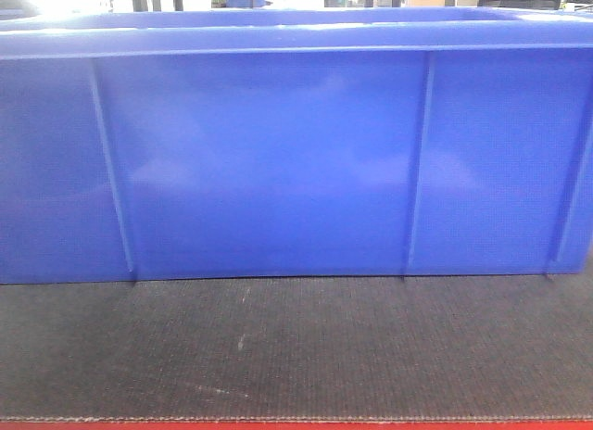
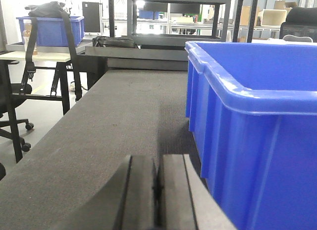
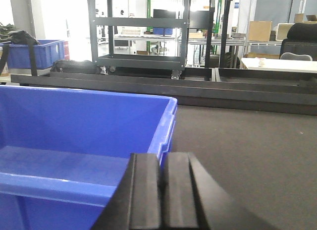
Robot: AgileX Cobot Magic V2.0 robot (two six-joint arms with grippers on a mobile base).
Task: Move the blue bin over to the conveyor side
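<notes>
Blue bin (image 2: 257,121) beside left end effector (image 2: 158,190), seemingly.

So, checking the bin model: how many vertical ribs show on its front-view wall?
3 on the blue bin: one rib left, one right of centre, one near the right edge. More may sit outside the frame.

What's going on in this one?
A two-armed robot faces a large blue bin standing on the dark conveyor belt. Neither arm holds it: the left claw sits shut beside the bin's left end, the right claw shut by its right end. The bin looks empty as far as visible.
</notes>
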